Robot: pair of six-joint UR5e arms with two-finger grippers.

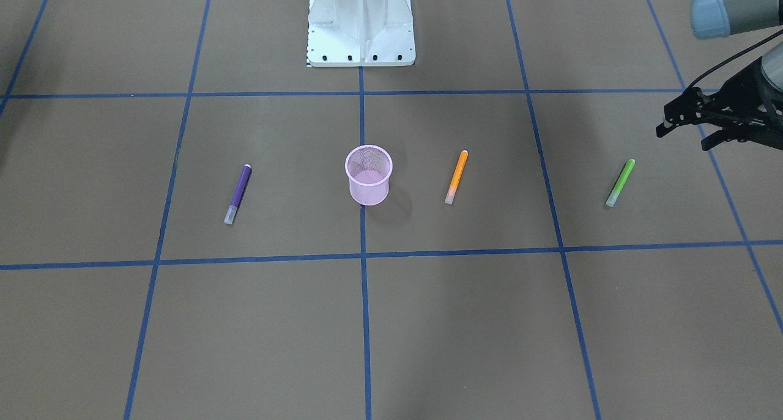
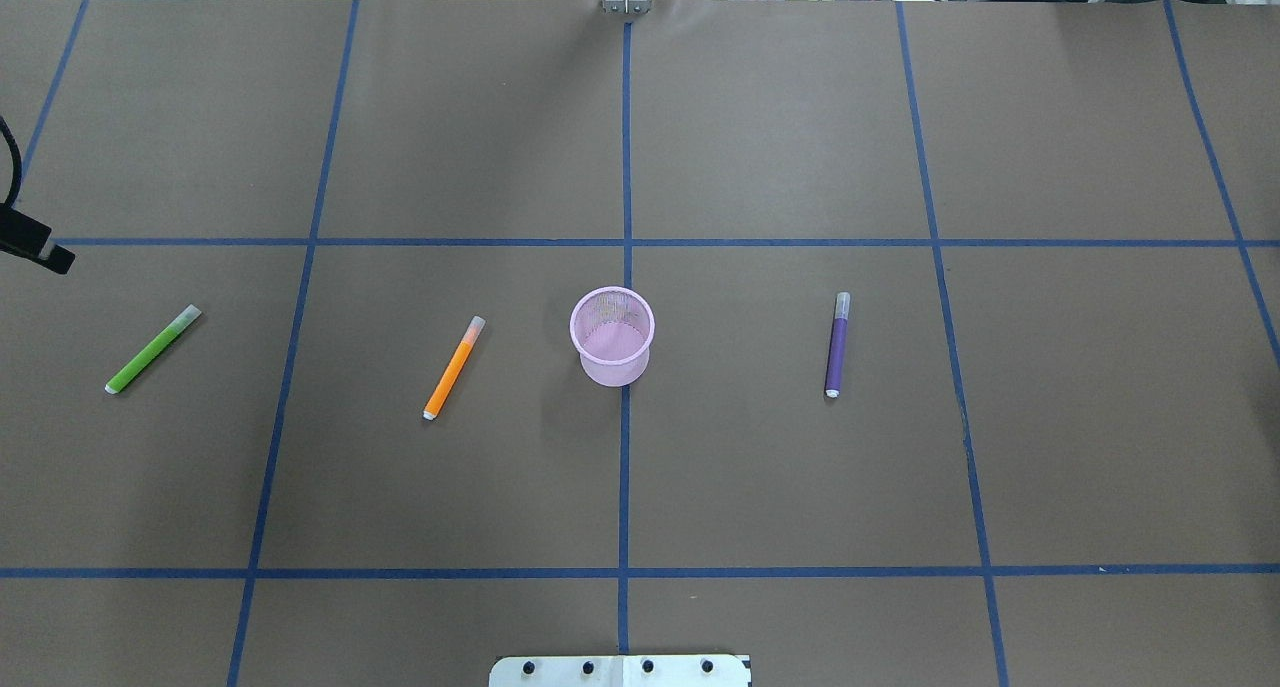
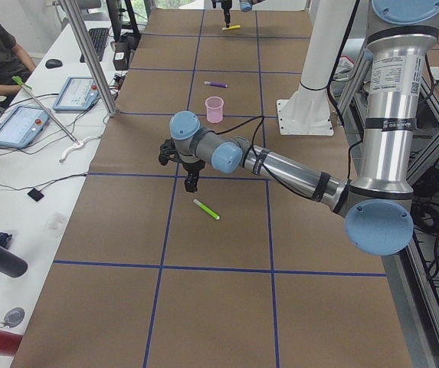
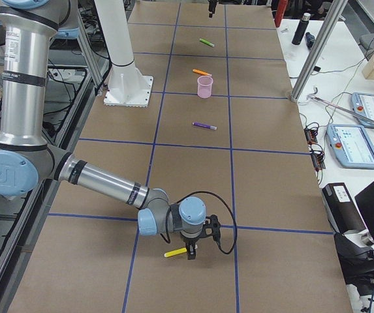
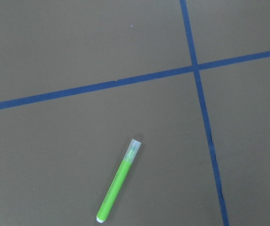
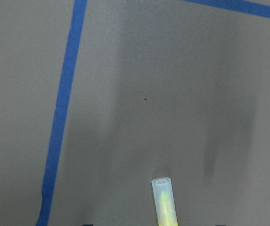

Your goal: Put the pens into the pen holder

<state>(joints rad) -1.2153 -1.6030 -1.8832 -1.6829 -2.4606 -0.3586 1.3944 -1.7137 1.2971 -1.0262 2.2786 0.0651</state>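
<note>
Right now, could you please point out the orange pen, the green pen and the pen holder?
orange pen (image 2: 453, 369), overhead exterior view, middle of its orange barrel.
green pen (image 2: 151, 351), overhead exterior view, middle of its green barrel.
pen holder (image 2: 614, 372), overhead exterior view, near mesh wall below the rim.

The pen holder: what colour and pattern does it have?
The pen holder is pink wire mesh, clearest in the exterior front-facing view.

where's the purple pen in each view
Front-facing: purple pen left of the pink cup.
Overhead: pen right of the cup.
Left side: pen just beyond the cup.
Right side: pen nearer than the cup.
Left wrist: absent.
Right wrist: absent.
Shared landmark: the pink cup.
</note>
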